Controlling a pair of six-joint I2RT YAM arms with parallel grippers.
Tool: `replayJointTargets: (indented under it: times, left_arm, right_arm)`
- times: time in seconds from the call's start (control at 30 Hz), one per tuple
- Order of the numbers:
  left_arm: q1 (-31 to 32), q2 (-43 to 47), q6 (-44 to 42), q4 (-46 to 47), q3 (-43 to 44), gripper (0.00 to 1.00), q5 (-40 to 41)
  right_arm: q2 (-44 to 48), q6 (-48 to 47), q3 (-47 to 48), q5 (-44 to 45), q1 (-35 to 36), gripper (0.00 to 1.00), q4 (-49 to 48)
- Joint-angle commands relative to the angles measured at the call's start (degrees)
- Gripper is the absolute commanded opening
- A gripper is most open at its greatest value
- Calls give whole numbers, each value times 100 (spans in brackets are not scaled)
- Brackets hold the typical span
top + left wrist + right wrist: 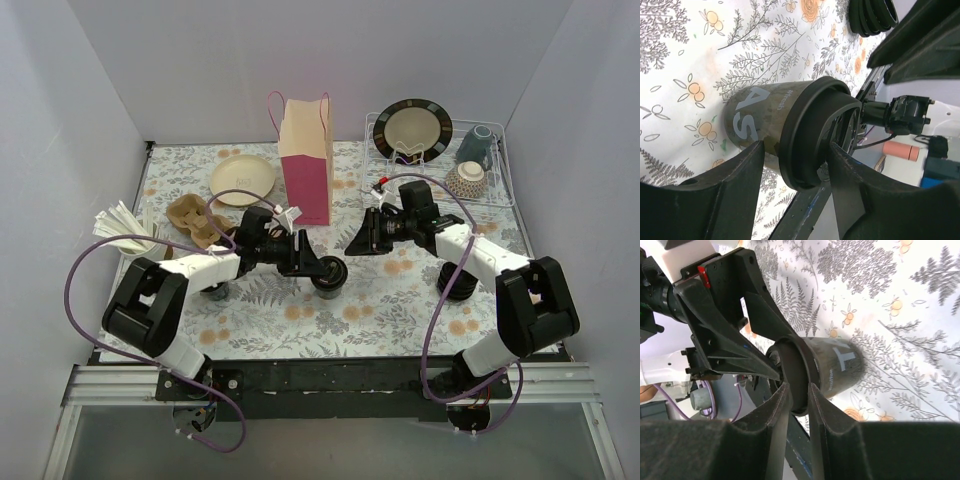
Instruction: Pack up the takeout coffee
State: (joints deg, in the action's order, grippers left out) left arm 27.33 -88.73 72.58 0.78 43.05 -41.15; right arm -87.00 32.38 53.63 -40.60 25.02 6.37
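Left gripper [323, 271] pinches the upright coffee cup [331, 279]; paper bag [307, 165] stands just far of it. Right gripper [352, 245] near, fingers slightly apart, empty.

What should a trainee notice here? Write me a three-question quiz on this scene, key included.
1. True or false: the paper bag lies flat on the table.
2. Pick one. The takeout coffee is: A) inside the paper bag; B) between the fingers of the left gripper; C) on top of the paper bag.
3. Fill the blank: the takeout coffee's lid is coloured ____.

Key: 1 false (it stands upright); 2 B; 3 black.
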Motion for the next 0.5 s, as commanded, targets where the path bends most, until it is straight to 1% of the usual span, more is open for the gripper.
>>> replayJointTargets:
  times: [0.0,0.2,0.33,0.47]
  left_arm:
    - [27,-592,-1113,-1290,-148,49,968]
    - [27,-830,-1386,-1343,28,49,828]
    - [27,-971,-1439,-1405,125,49,819]
    - [27,-1032,-1448,-1405,151,49,827]
  right_arm:
    - [-9,-399,175,-272,-233,30,347]
    - [-414,-917,438,-1089,-295,35,637]
    - [-502,-953,386,-1362,-295,36,646]
    - [-572,-970,342,-1442,-295,37,655]
